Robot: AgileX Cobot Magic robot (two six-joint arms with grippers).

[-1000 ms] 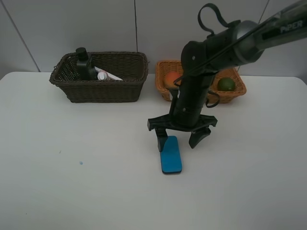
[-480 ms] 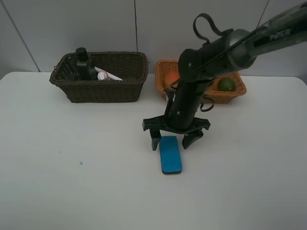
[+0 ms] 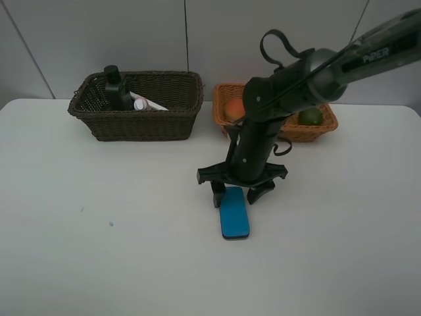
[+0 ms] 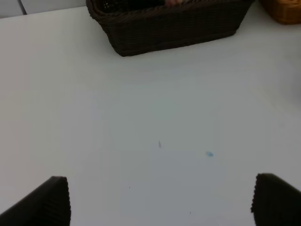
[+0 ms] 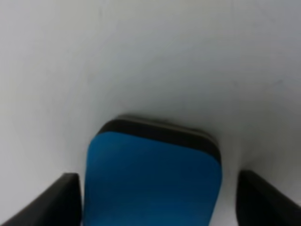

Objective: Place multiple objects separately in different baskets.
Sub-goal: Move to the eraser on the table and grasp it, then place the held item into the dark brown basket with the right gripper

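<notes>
A blue eraser [image 3: 235, 216] lies flat on the white table [image 3: 99, 250]. My right gripper [image 3: 237, 193] is low over its far end, open, with one finger [image 3: 216, 195] on each side of it. The right wrist view shows the eraser [image 5: 153, 179] between the dark fingers [image 5: 47, 205], with a small gap on one side. The dark brown basket [image 3: 141, 124] holds the dark green pump bottle [image 3: 114, 87] and the white-pink marker [image 3: 148, 103]. The tan basket [image 3: 316, 130] holds an orange-red fruit [image 3: 233, 108] and a green avocado [image 3: 310, 116]. My left gripper [image 4: 162, 202] is open over bare table.
The right arm [image 3: 283, 85] crosses in front of the tan basket and hides its middle. The left wrist view shows the dark basket [image 4: 169, 26] ahead and a corner of the tan basket [image 4: 284, 9]. A wall stands behind the baskets.
My right gripper has shifted slightly left and down onto the eraser's far end, and its fingers have drawn closer together around it. The eraser has not moved.
</notes>
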